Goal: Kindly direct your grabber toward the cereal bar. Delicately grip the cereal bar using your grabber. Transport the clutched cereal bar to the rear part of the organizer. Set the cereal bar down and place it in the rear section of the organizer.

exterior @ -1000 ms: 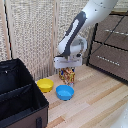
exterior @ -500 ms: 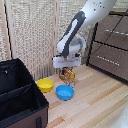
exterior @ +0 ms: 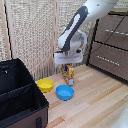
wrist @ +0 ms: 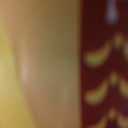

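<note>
The cereal bar [exterior: 68, 75] is a yellow-orange package with red print, standing upright on the wooden floor behind the bowls. My grabber [exterior: 67, 66] is lowered right over its top. The fingers are closed on it. The wrist view is filled by a blurred close-up of the cereal bar's [wrist: 100, 65] dark red print with yellow shapes. The organizer [exterior: 20, 95] is a large black fabric box with a divider, at the exterior view's left.
A yellow bowl [exterior: 45, 85] and a blue bowl [exterior: 64, 92] sit on the floor between the organizer and the cereal bar. A brown wooden drawer cabinet [exterior: 110, 45] stands at the exterior view's right. A wicker screen [exterior: 30, 35] is behind.
The arm and grabber stay over the cereal bar and have moved up a little. Bowls and organizer are unmoved.
</note>
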Robot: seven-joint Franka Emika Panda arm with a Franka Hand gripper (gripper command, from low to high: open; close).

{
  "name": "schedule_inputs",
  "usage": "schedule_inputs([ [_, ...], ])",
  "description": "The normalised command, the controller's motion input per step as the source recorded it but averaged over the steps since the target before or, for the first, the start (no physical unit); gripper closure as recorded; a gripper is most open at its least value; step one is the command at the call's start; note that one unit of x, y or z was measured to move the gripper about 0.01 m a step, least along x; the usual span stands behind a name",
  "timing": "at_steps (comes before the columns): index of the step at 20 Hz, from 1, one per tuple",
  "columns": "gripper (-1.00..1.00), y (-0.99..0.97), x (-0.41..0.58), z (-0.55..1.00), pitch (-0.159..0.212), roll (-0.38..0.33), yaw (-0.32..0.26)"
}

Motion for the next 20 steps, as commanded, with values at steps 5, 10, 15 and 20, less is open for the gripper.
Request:
schedule_inputs([
  [5, 1.0, -0.07, 0.081, 0.96, 0.075, 0.041, -0.009],
  [10, 1.0, 0.38, 0.069, 0.99, 0.034, 0.0, -0.07],
  [15, 1.0, 0.67, 0.0, 0.76, -0.014, -0.002, -0.105],
  [20, 1.0, 0.52, 0.0, 0.53, -0.043, 0.0, -0.209],
])
